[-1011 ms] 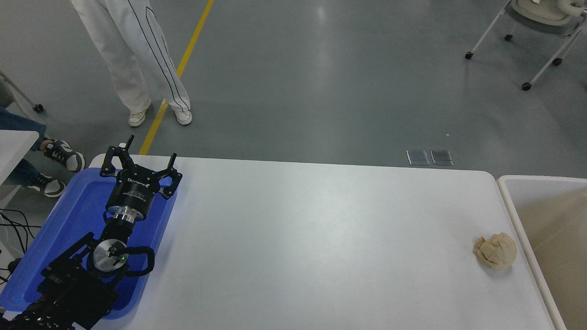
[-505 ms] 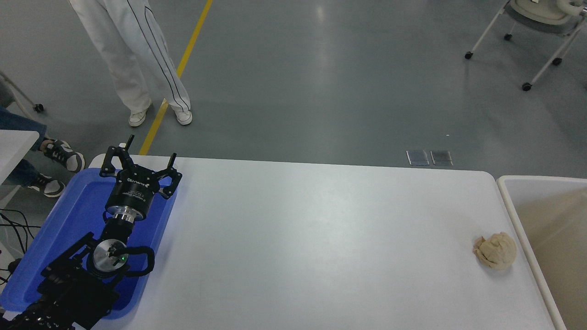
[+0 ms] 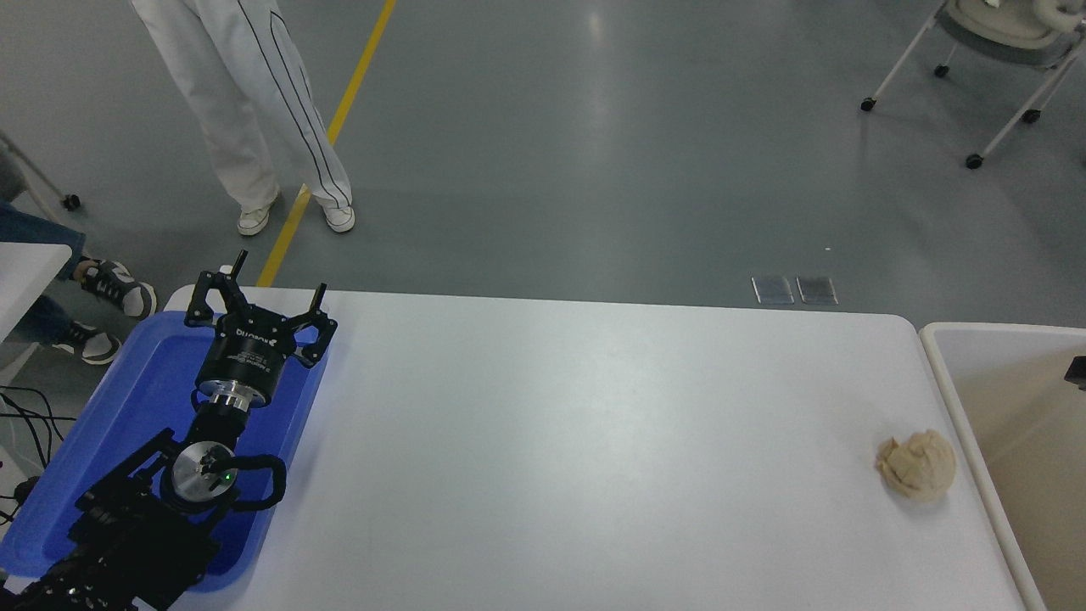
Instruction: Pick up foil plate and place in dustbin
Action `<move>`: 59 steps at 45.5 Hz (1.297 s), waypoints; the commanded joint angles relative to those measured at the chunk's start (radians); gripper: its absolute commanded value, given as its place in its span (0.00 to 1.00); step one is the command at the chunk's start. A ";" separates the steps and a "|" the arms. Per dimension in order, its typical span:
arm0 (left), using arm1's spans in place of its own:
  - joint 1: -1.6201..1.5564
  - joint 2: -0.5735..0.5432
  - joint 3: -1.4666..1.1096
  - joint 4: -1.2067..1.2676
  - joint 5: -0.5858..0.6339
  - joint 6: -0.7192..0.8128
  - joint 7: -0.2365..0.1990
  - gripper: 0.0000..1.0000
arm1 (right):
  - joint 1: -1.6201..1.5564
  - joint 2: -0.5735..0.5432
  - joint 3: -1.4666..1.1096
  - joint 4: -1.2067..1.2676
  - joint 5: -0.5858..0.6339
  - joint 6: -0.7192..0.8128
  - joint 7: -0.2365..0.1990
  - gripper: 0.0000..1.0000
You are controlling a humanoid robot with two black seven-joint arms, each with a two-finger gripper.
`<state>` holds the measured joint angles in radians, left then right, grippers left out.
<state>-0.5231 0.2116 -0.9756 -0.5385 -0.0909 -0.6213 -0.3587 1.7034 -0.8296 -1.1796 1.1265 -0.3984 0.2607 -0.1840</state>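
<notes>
No foil plate is to be seen on the tabletop (image 3: 594, 441) or in the visible part of the dustbin (image 3: 942, 373) at 3 o'clock, so the step is judged either finished or not begun. The left gripper (image 3: 261, 293) is parked at 9 o'clock above the blue tray (image 3: 127, 407), fingers spread and empty. A small dark part at the right edge cannot be identified. Near the bin lies a paper ball (image 3: 916, 464). Next, the plate must be located.

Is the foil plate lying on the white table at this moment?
No, the white table carries only a tan paper ball and a blue tray; no foil plate shows.
</notes>
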 commanded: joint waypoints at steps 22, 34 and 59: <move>0.002 0.000 0.000 0.000 -0.001 0.002 -0.002 1.00 | 0.450 0.366 -0.098 0.193 0.036 0.525 0.003 1.00; 0.002 0.000 0.000 0.000 -0.001 0.002 -0.002 1.00 | 0.496 0.412 0.000 0.234 0.090 0.525 0.003 1.00; 0.000 0.000 0.000 0.000 -0.001 0.002 0.000 1.00 | 0.550 0.484 -0.009 0.233 0.131 0.525 0.006 1.00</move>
<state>-0.5216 0.2117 -0.9756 -0.5383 -0.0921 -0.6197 -0.3604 2.2234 -0.3596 -1.1734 1.3574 -0.2752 0.7842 -0.1797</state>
